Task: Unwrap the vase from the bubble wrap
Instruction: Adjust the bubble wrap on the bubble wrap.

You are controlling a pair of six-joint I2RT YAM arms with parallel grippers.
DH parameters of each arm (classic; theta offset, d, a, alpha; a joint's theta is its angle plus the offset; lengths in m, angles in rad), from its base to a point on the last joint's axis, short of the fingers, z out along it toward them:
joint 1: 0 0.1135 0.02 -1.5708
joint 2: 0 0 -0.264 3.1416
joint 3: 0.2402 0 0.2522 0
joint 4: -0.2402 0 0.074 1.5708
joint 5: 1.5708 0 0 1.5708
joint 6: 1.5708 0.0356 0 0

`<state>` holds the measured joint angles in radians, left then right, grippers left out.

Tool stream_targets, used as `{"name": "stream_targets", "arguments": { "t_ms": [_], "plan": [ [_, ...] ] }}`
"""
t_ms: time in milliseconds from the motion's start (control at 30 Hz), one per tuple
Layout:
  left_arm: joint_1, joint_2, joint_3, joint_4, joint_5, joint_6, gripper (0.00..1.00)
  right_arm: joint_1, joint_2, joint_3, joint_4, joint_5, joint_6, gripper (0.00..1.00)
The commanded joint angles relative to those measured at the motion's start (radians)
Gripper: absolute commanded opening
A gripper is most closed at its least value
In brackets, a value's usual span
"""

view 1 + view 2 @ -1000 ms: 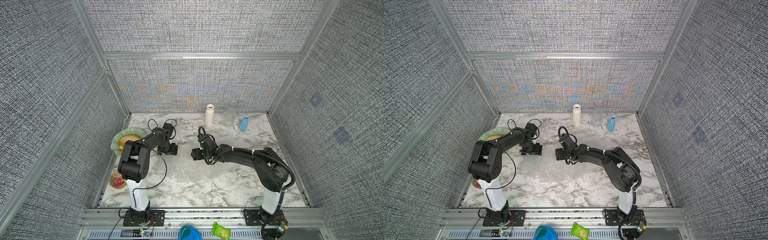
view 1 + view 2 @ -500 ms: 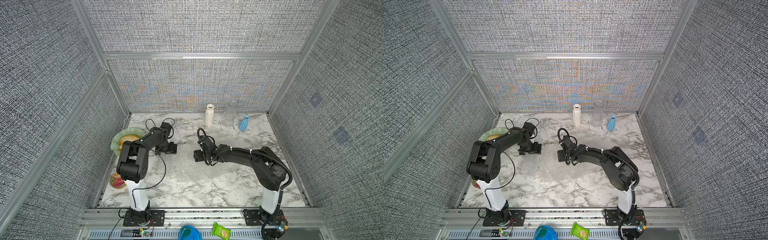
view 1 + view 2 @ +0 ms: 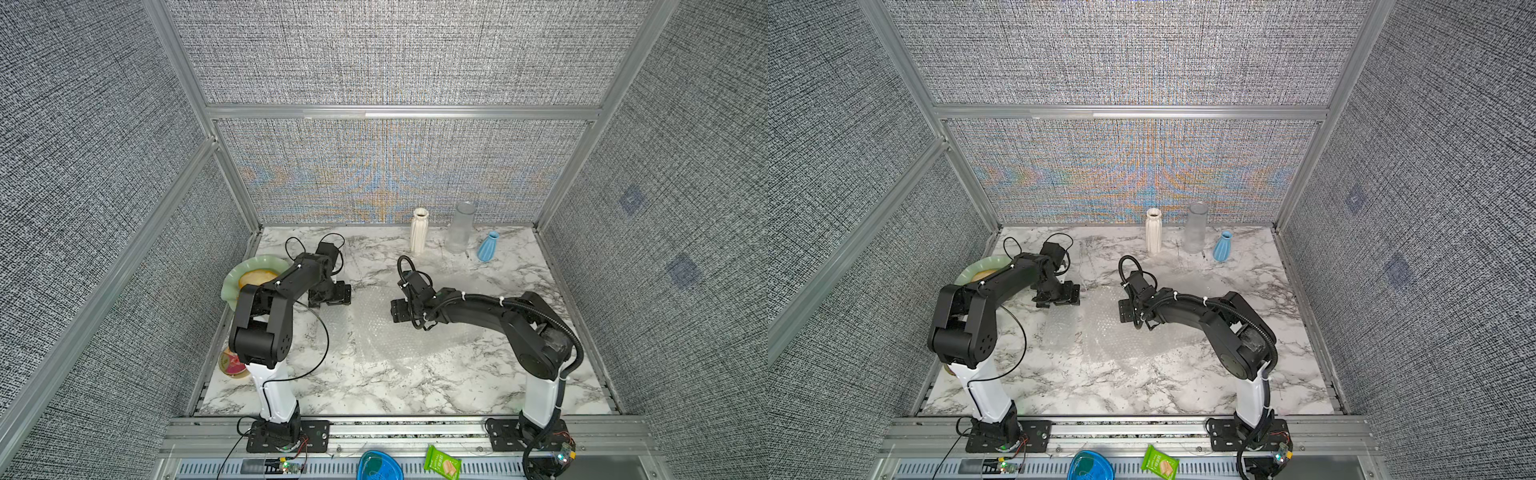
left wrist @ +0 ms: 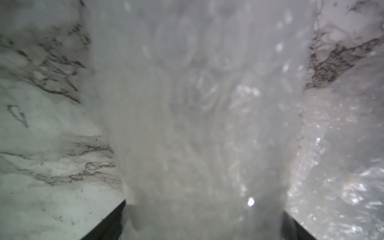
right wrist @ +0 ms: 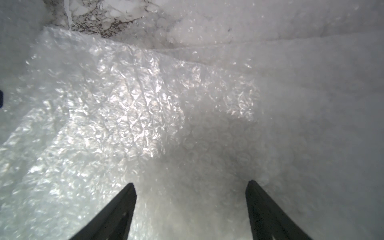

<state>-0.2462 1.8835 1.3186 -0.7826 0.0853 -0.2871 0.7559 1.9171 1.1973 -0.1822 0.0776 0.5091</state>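
Observation:
The bubble wrap [image 3: 374,328] lies whitish and crinkled on the marble between my two grippers in both top views. In the left wrist view a thick blurred roll of bubble wrap [image 4: 197,124] fills the gap between the widely spread jaws of my left gripper [image 4: 204,207]. I cannot tell whether they press on it. The vase is hidden; no vase shows through the wrap. My left gripper [image 3: 328,303] is low at the wrap's left end. My right gripper [image 3: 395,311] is at its right side. In the right wrist view my right gripper [image 5: 190,185] stands open over the flat sheet [image 5: 145,114].
Three bare vases stand along the back wall: a white ribbed one [image 3: 419,230], a clear glass one [image 3: 459,228] and a small blue one [image 3: 487,246]. A green plate [image 3: 245,274] sits by the left wall and a small dish [image 3: 232,363] nearer the front. Mesh walls enclose the marble table [image 3: 415,386].
My left gripper has edged slightly to the left. The right gripper has shifted a little toward the right and front. The wrap lies about as before.

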Motion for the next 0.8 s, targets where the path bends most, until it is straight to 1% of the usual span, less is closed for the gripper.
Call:
{"name": "stream_targets", "arguments": {
  "t_ms": [0,400,567,767],
  "plan": [
    [0.004,-0.003,-0.002,0.008,-0.004,0.005,0.88,-0.001,-0.001,0.004,-0.019,0.013,0.003,0.79],
    [0.037,-0.063,-0.049,0.035,0.031,-0.004,0.89,-0.007,0.017,0.011,-0.039,0.019,0.013,0.79],
    [0.04,-0.064,-0.056,0.045,0.045,-0.008,0.89,-0.012,0.021,0.015,-0.052,0.026,0.016,0.79],
    [0.042,-0.034,-0.05,0.051,0.056,-0.013,0.89,-0.012,0.003,0.008,-0.042,0.013,0.019,0.79]
  ]
}}
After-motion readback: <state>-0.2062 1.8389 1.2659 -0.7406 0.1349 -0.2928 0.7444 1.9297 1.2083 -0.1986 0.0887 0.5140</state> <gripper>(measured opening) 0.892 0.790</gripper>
